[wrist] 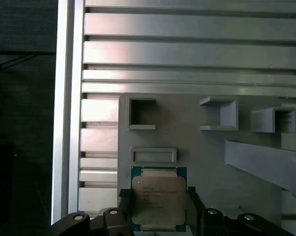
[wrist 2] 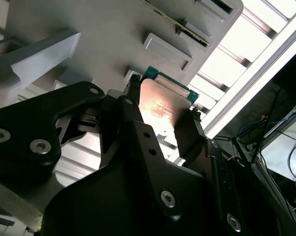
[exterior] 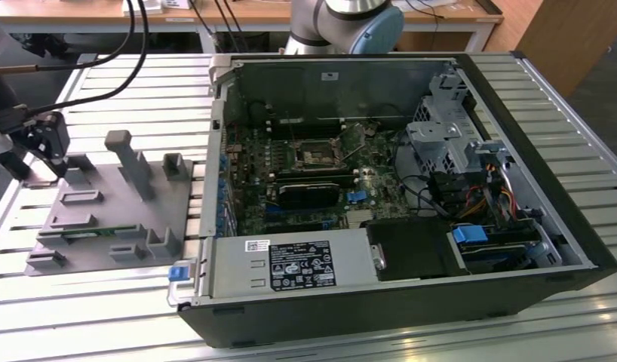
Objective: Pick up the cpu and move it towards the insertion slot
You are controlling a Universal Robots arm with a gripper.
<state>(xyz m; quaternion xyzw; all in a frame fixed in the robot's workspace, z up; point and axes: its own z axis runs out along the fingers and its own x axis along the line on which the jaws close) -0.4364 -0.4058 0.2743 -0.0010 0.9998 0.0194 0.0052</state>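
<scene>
Gripper, at 9 o'clock from the insertion slot in the exterior view, pinches the cpu by two opposite edges over the grey block; it is judged light, stiff and fragile underneath, so an edge hold suits.

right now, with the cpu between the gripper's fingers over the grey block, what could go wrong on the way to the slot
1. The gripper seems to pinch the cpu by two thin edges only, so it might slip or tilt.
2. In the exterior view, the grey block's tall post and the case wall stand between the gripper and the insertion slot; a low path could clip them.
</scene>
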